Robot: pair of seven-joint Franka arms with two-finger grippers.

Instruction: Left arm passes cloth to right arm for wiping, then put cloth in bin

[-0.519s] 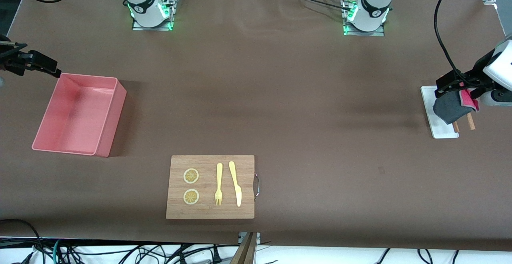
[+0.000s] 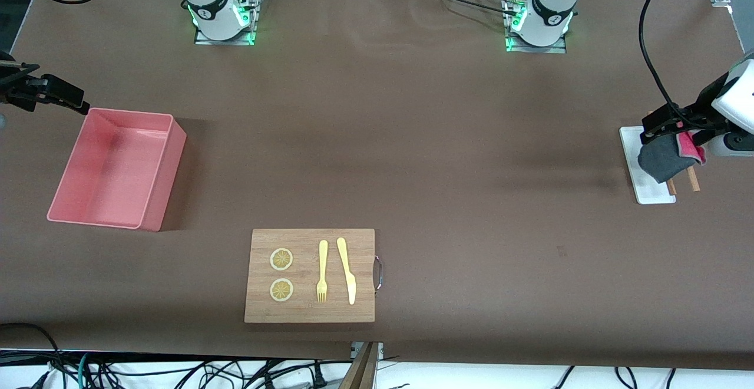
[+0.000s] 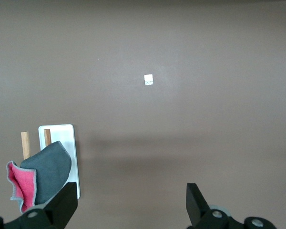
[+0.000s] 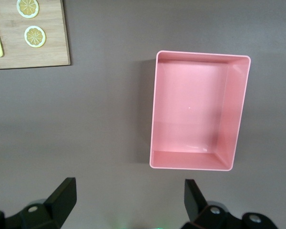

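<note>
The cloth (image 2: 665, 159), dark grey with a pink-red face folded out at one edge, lies on the small white tray (image 2: 651, 191) and two wooden sticks at the left arm's end of the table. My left gripper (image 2: 662, 125) hangs over it, open and empty. In the left wrist view the cloth (image 3: 47, 171) shows just outside one finger (image 3: 66, 198) of the left gripper (image 3: 132, 191). The pink bin (image 2: 94, 215) stands empty at the right arm's end. My right gripper (image 2: 73, 101) waits, open and empty, over the table beside the bin (image 4: 155, 109), its fingers wide apart in the right wrist view (image 4: 129, 187).
A wooden cutting board (image 2: 309, 313) lies near the front camera, with two lemon slices (image 2: 281, 259), a yellow fork (image 2: 322, 271) and a yellow knife (image 2: 347, 271) on it. Its corner shows in the right wrist view (image 4: 38, 55). Two wooden sticks (image 2: 693, 178) lie by the tray.
The cloth's lower edge has not moved in the front view. Neither arm has visibly moved.
</note>
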